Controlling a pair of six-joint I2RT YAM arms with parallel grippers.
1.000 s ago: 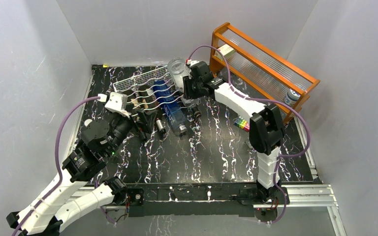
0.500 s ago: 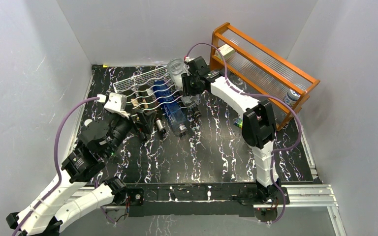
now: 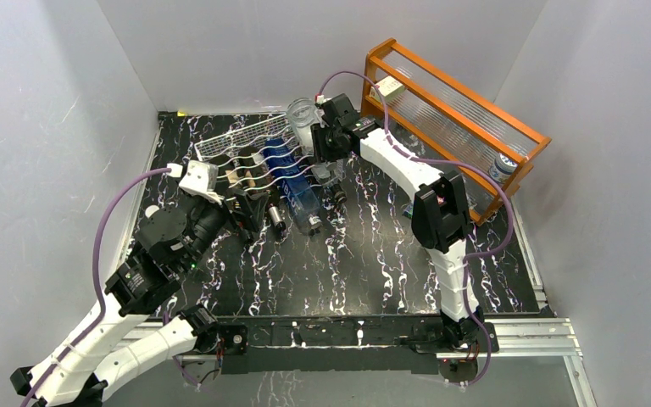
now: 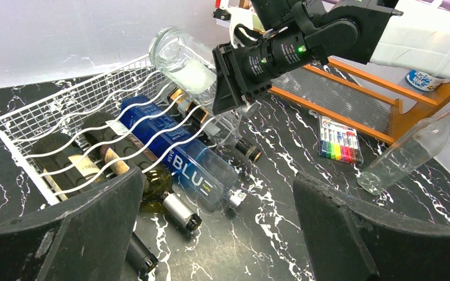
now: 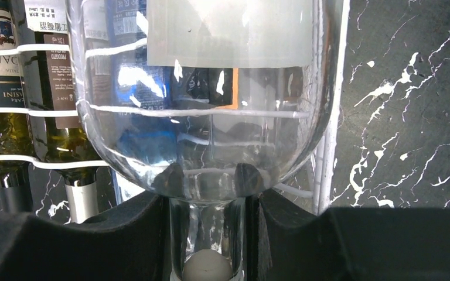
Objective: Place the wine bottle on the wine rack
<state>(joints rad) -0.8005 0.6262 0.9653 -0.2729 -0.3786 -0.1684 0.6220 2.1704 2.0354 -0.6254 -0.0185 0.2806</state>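
Observation:
The wine bottle (image 3: pixel 303 119) is clear glass with a pale label. My right gripper (image 3: pixel 327 141) is shut on its neck and holds it tilted, base up, over the right end of the white wire wine rack (image 3: pixel 229 146). In the right wrist view the fingers (image 5: pixel 132 234) clamp the neck under the bottle's shoulder (image 5: pixel 211 88), with the rack's wavy rods seen through the glass. The left wrist view shows the bottle (image 4: pixel 181 61) above the rack (image 4: pixel 64 114). My left gripper (image 4: pixel 217 181) is open and empty in front of the rack.
A blue bottle (image 4: pixel 176 155) and several dark wine bottles (image 4: pixel 88 167) lie in the rack. Another clear bottle (image 4: pixel 413 152) and a marker pack (image 4: pixel 340 137) lie at the right. The orange wooden shelf (image 3: pixel 458 110) stands at the back right with a jar (image 3: pixel 502 167).
My right arm has shifted left and carried the clear bottle slightly further over the rack's right end. The left arm has not moved.

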